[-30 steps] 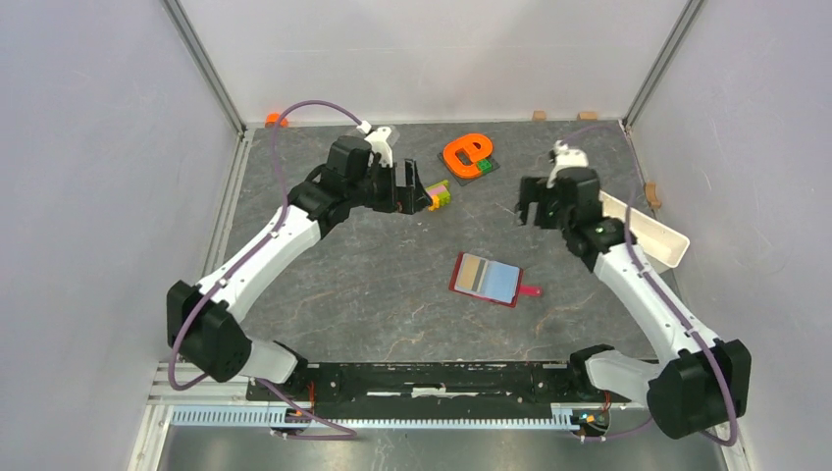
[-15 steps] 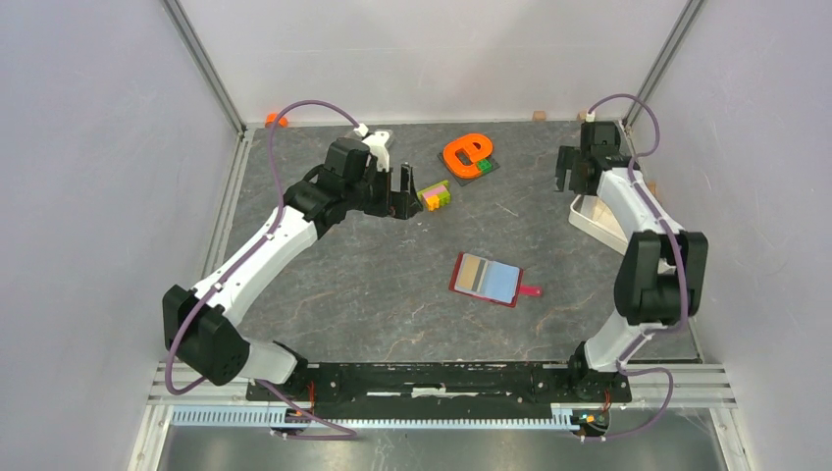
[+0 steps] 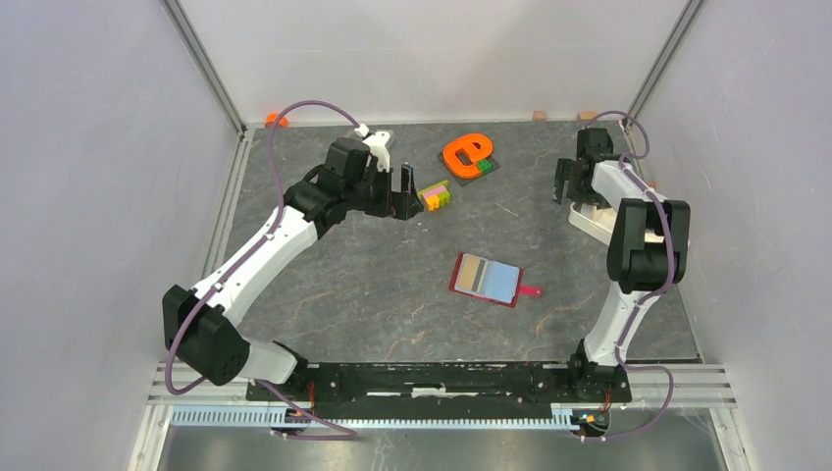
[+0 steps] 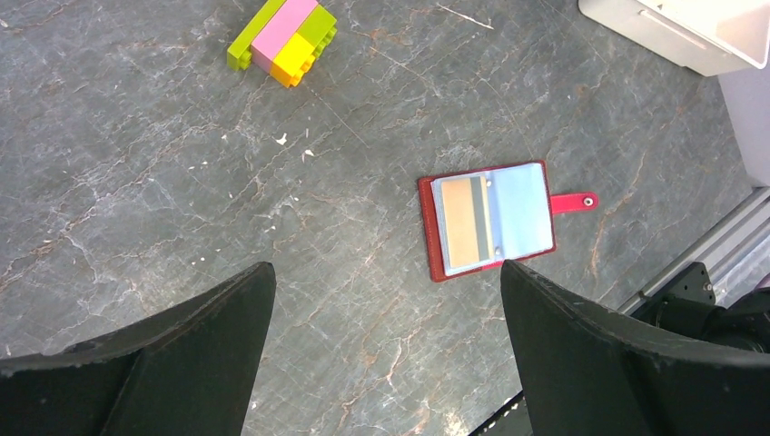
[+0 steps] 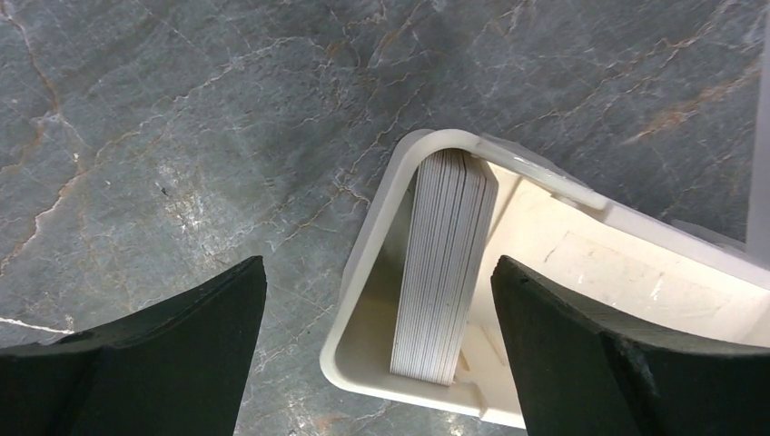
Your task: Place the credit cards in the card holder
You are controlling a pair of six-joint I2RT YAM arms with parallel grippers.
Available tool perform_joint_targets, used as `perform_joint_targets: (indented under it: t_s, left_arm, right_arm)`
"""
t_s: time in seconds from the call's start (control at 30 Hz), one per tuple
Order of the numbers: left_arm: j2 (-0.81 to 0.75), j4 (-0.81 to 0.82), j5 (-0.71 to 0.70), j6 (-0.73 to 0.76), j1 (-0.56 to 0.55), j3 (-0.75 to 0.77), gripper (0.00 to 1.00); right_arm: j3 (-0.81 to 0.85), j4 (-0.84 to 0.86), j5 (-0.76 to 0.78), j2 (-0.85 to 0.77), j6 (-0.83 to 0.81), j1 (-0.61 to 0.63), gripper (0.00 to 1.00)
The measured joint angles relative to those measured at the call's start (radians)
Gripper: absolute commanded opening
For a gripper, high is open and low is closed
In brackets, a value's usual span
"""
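The card holder (image 3: 488, 279) lies open on the table's middle, dark red with a red snap tab. A tan credit card (image 4: 465, 222) sits in its left side and the right side is light blue; it also shows in the left wrist view (image 4: 522, 211). A stack of several credit cards (image 5: 445, 272) stands on edge in the end of a white tray (image 5: 363, 272). My right gripper (image 5: 378, 262) is open and empty above that tray end (image 3: 589, 218), at the far right (image 3: 569, 184). My left gripper (image 3: 407, 188) is open and empty, high over the table, far-left of the holder (image 4: 386, 268).
Multicoloured toy bricks (image 3: 437, 194) lie just right of my left gripper and show in its wrist view (image 4: 283, 41). An orange e-shaped piece (image 3: 466, 152) lies at the back middle. Small wooden blocks (image 3: 539, 115) sit at the back edge. Enclosure walls stand close on both sides.
My right arm has swung from right of the table's middle to the far right, and its gripper now hangs over the tray's end. My left arm has hardly moved.
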Motion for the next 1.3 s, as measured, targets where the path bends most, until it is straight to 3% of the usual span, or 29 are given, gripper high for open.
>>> perform_joint_targets:
  t_s: [0.67, 1.07, 1.3]
  left_arm:
    - [0.000, 0.000, 0.023, 0.000, 0.000, 0.000, 1.00]
    - [0.000, 0.000, 0.025, 0.000, 0.000, 0.000, 1.00]
    - [0.000, 0.000, 0.027, 0.000, 0.000, 0.000, 1.00]
  right_arm:
    - [0.004, 0.001, -0.089, 0.003, 0.054, -0.008, 0.94]
    - [0.006, 0.000, -0.089, -0.018, 0.068, -0.009, 0.68]
    - [-0.008, 0.002, -0.085, -0.061, 0.069, -0.009, 0.60]
